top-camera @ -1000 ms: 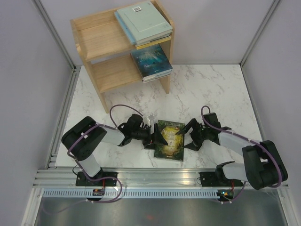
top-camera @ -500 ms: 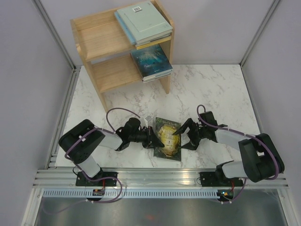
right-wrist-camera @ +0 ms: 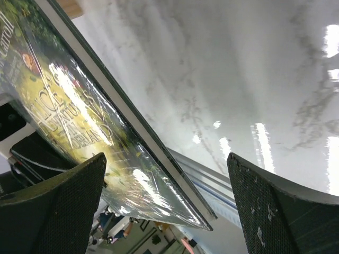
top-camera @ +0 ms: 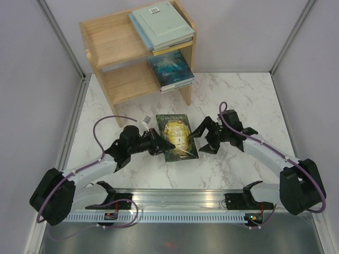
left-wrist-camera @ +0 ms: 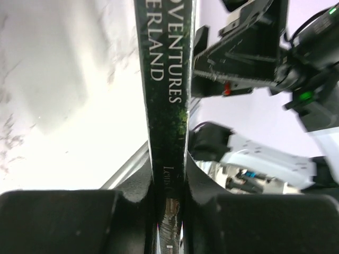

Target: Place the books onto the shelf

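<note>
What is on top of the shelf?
A stack of books lies at the right end of the shelf top, pale grey-green cover uppermost. The books beneath show only edges; their covers are hidden.

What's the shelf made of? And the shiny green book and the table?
The shelf looks like pale bare wood: grain lines show. The green-gold book seems paper under glossy clear film that wrinkles and glares. The table looks like marble, maybe only a print.
</note>
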